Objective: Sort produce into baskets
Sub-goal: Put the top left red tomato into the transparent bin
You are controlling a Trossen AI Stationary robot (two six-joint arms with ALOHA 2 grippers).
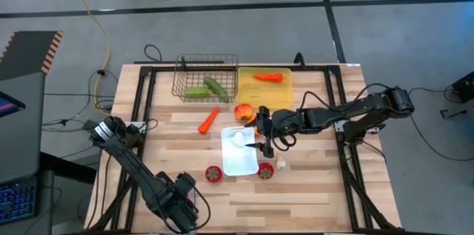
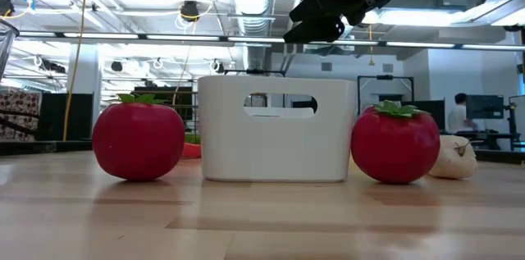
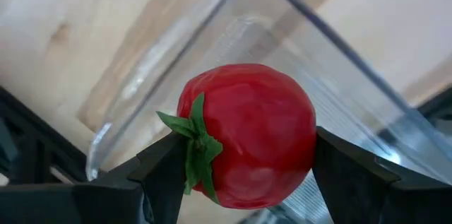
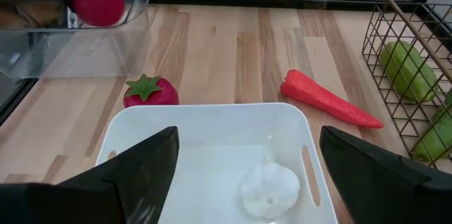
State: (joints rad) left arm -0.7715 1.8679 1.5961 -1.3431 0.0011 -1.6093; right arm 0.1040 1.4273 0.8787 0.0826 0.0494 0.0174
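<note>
My left gripper (image 3: 244,174) is shut on a red round fruit (image 3: 247,136) over the clear plastic tub (image 3: 282,33) near the table's front left; the fruit also shows in the right wrist view (image 4: 97,1). My right gripper (image 4: 247,139) is open and empty above the white tray (image 4: 212,128), which holds one white garlic bulb (image 4: 270,189). Two red fruits (image 2: 138,139) (image 2: 395,143) rest on the table on either side of the tray (image 2: 277,129). Another garlic bulb (image 2: 454,157) lies beside the right one. My left gripper pinches the red fruit between its two fingers, one finger on the side by the green leafy top (image 3: 187,150), the other on the opposite side (image 3: 307,146). The fruit lies sideways in the hold, over the tub. It does not touch the tub's floor.
The wire mesh basket (image 1: 206,79) at the far side holds two green cucumbers (image 1: 207,87). The yellow tray (image 1: 285,90) beside it holds an orange-red piece (image 1: 268,77). An orange carrot (image 1: 208,120) and an orange pepper (image 1: 243,110) lie on the table between these and the white tray.
</note>
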